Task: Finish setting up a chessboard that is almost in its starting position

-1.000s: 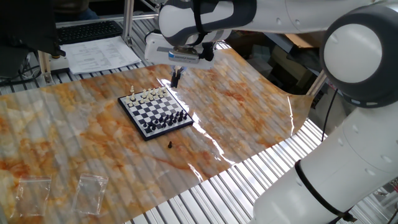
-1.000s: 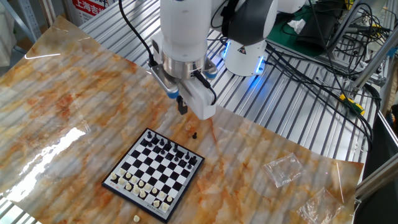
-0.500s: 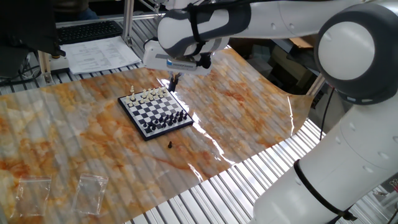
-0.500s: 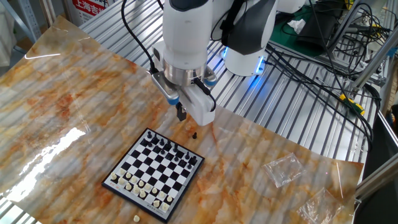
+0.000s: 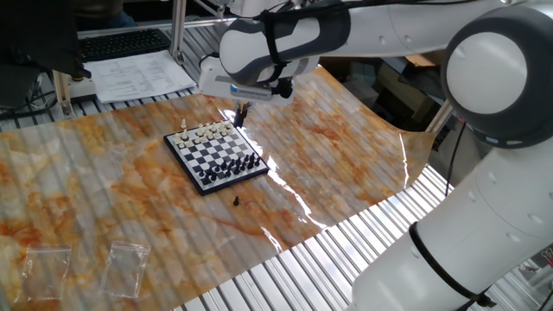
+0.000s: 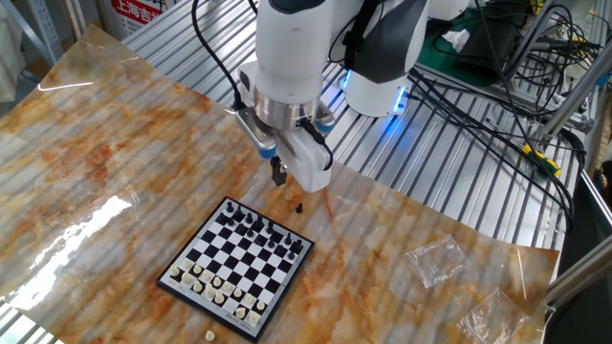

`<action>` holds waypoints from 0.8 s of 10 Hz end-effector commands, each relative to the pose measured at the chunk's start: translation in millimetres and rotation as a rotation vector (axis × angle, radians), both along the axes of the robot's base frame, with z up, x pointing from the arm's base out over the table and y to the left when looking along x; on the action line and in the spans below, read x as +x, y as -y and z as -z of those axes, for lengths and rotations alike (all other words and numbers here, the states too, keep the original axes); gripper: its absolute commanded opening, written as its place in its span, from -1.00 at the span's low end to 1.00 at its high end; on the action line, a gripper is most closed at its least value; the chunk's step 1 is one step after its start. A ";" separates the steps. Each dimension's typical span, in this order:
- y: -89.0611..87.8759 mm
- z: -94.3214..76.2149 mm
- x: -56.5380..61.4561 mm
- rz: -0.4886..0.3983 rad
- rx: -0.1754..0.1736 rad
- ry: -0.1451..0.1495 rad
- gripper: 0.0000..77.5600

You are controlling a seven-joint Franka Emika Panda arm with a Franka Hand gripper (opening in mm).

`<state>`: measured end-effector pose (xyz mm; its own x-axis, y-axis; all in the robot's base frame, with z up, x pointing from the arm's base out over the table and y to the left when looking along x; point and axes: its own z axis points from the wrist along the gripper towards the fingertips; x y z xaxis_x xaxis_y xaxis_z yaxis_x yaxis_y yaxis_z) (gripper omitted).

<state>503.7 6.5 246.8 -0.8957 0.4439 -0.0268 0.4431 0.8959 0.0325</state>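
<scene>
The chessboard [image 5: 214, 155] lies on the marbled sheet, cream pieces along its far edge and black pieces along its near edge; in the other fixed view [image 6: 235, 268] black is at the top. A loose black piece [image 5: 235, 200] [image 6: 298, 206] stands off the board on the black side. A loose cream piece [image 5: 184, 123] [image 6: 210, 335] lies off the board on the cream side. My gripper [image 5: 241, 112] [image 6: 278, 175] hangs above the sheet beside a board corner, fingers together. I see nothing between them.
Two clear plastic bags [image 5: 47, 259] [image 5: 128, 263] lie near the sheet's edge and also show in the other fixed view [image 6: 435, 260]. Papers [image 5: 138, 73] and a keyboard [image 5: 121, 43] sit beyond the sheet. The robot base [image 6: 378, 86] and cables [image 6: 497, 105] stand behind.
My gripper came down a little and shifted slightly toward the board, then held nearly still. The pieces and the board have not moved.
</scene>
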 end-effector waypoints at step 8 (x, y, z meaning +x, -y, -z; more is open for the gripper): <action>0.0 -1.4 0.7 0.138 0.005 -0.029 -1.00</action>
